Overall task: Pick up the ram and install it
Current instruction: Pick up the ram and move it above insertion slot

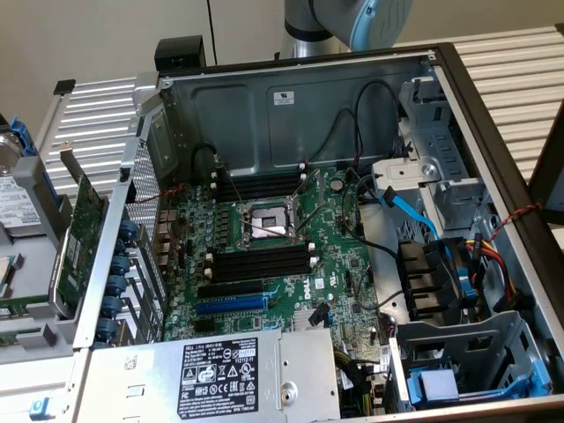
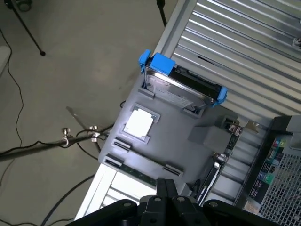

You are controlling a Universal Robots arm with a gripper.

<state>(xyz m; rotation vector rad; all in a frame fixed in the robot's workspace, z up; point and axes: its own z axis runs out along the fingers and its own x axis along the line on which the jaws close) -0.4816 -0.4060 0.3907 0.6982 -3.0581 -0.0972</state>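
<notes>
Pincer [image 2: 166, 190] hangs above the grey tray [image 2: 183, 122] in the wrist view, with nothing seen in its grasp. Whether it is open or closed I cannot tell. Nearest to it, along the tray's edge, a thin dark-green strip stands on edge in a narrow groove. I take this for the ram [image 2: 140, 173], not yet picked up. Further across the tray, a white square chip [image 2: 139, 124] lies in the middle and a drive [image 2: 181, 89] in a blue holder sits at the far edge. A card [image 2: 229, 141] stands at the tray's side. The tray rests on a slatted worktop [image 2: 244, 37].

I judge the ram to be light and stiff, a thin board that will not bend. Its chips and contact edge look fragile, and its flat faces look smooth and apt to slip. The best hold looks to be across its thickness at mid-length, on the exposed long edge, clear of the contacts and kept square.

In the exterior view the open case [image 1: 291, 97] sits just beside the tray [image 1: 40, 194], on the exterior view's right of it. The black slots [image 1: 260, 187] on the board inside, well apart from the tray, carry no stick, so nothing is installed yet. The arm [image 1: 352, 22] rises farther from the tray, behind the case.
</notes>
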